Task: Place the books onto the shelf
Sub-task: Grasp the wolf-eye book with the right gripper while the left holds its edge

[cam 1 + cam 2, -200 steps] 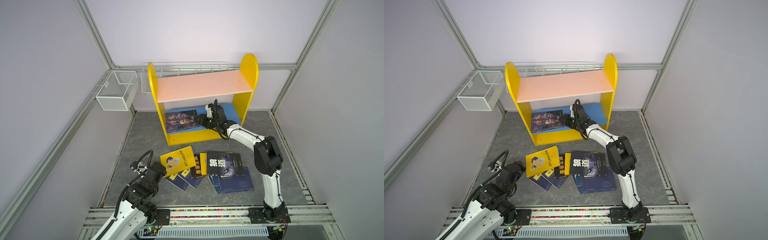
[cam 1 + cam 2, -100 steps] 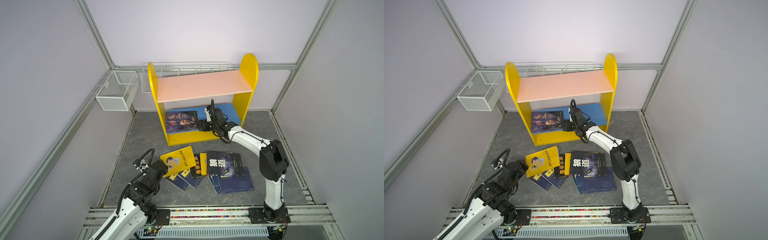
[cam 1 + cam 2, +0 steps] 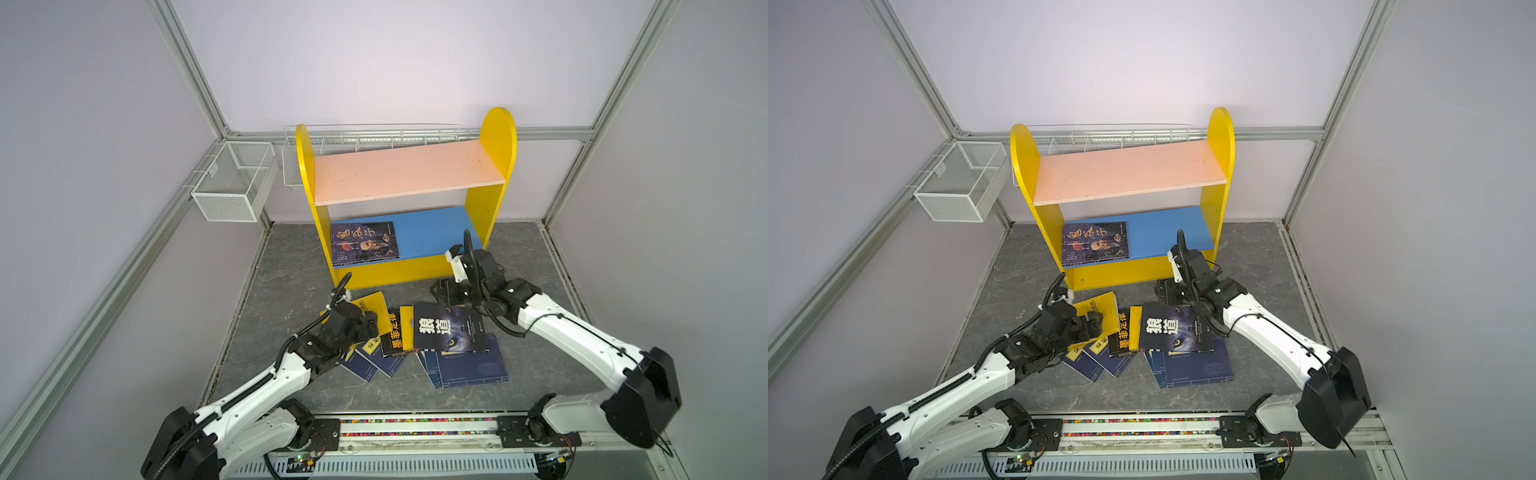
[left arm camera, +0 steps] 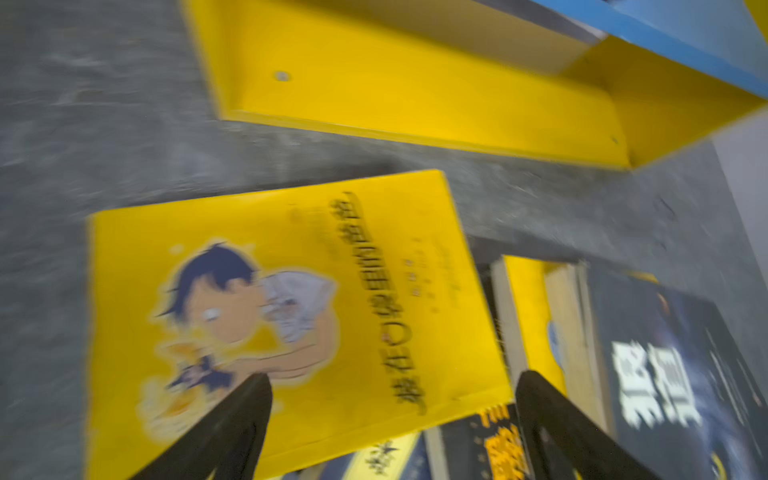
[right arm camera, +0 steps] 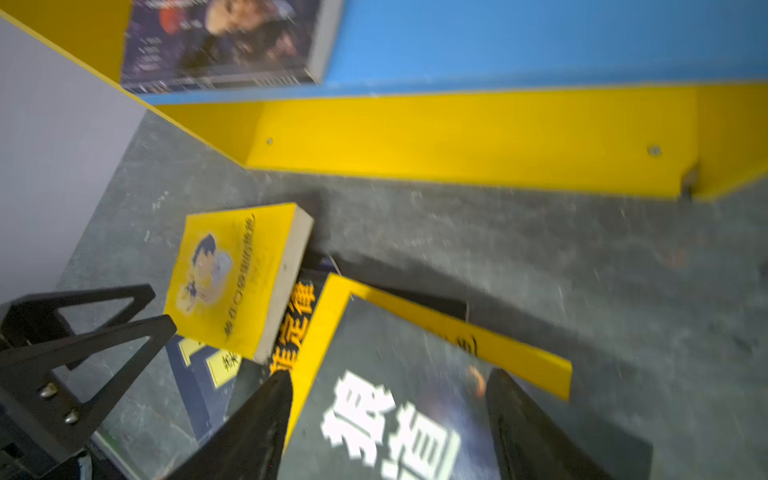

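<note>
The shelf (image 3: 399,272) is seen in both top views, set on a grey floor (image 3: 291,257). A dark portrait book (image 3: 364,243) is laid flat on the shelf's blue lower board, close against its left side panel. A white mesh basket (image 3: 235,183) is hung on the wall to the left of the shelf.

The other books are spread on the floor just in front of the shelf, overlapping one another. The yellow cartoon book (image 3: 376,309) is found in front of the shelf's left half, and its edge is laid over a black book (image 3: 397,334) with orange characters. The wolf book (image 3: 449,328) is placed in front of the shelf's right half, on top of a yellow-edged volume. Several navy books (image 3: 469,365) are fanned out under the pile, farthest from the shelf.

The left gripper (image 4: 392,380) is held over the side of the yellow cartoon book turned away from the shelf. Its fingers (image 4: 232,424) are spread wide and nothing is clasped. The cover is not touched.

The right gripper (image 5: 390,376) is positioned between the shelf's front board and the wolf book, over the book's edge nearest the shelf. Its fingers (image 5: 257,424) are parted, the wolf cover is seen in the gap, and nothing is pinched.
</note>
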`<state>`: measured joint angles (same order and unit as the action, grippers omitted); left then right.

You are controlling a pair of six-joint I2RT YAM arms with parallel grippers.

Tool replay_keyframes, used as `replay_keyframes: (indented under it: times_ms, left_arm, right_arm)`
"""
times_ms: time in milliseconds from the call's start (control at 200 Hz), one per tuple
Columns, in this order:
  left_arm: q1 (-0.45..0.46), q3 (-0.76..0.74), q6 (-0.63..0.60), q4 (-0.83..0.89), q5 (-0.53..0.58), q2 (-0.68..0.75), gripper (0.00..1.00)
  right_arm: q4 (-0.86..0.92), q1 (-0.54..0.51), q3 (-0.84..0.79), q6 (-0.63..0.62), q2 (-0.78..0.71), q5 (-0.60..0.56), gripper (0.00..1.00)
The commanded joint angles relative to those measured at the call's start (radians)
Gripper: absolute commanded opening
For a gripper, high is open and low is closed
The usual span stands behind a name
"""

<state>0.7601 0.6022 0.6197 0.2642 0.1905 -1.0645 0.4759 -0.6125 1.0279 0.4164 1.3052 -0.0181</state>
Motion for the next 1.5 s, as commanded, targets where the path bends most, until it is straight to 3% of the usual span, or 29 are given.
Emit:
replay_keyframes:
  times_ms: [0,190,415,660,920,1045,1225,1495]
  left_arm:
    - [0.083,0.106,-0.219,-0.098,-0.134,-0.107,0.93]
    - [0.158,0.249,-0.326,-0.071,-0.24,-0.312,0.92]
    - [0.159,0.319,-0.337,-0.01,-0.251,-0.461,0.82]
    - [0.159,0.334,-0.321,-0.035,-0.273,-0.566,0.61]
    - [0.159,0.331,-0.321,-0.012,-0.28,-0.616,0.41]
    - [0.159,0.328,-0.322,-0.001,-0.284,-0.631,0.26]
    - [0.159,0.32,-0.328,0.001,-0.296,-0.631,0.21]
    - [0.159,0.315,-0.345,-0.025,-0.347,-0.633,0.2]
  right_arm:
    - [0.177,0.074,-0.125,0.106,-0.105,0.025,0.76]
    - [0.213,0.239,-0.306,0.156,-0.212,0.17,0.76]
    - [0.151,0.339,-0.413,0.153,-0.222,0.353,0.72]
    - [0.086,0.444,-0.491,0.137,-0.245,0.465,0.57]
    - [-0.01,0.48,-0.53,0.172,-0.299,0.556,0.46]
    - [-0.06,0.48,-0.514,0.201,-0.345,0.605,0.43]
    - [-0.086,0.48,-0.459,0.246,-0.408,0.637,0.41]
    - [-0.119,0.479,-0.443,0.296,-0.389,0.619,0.36]
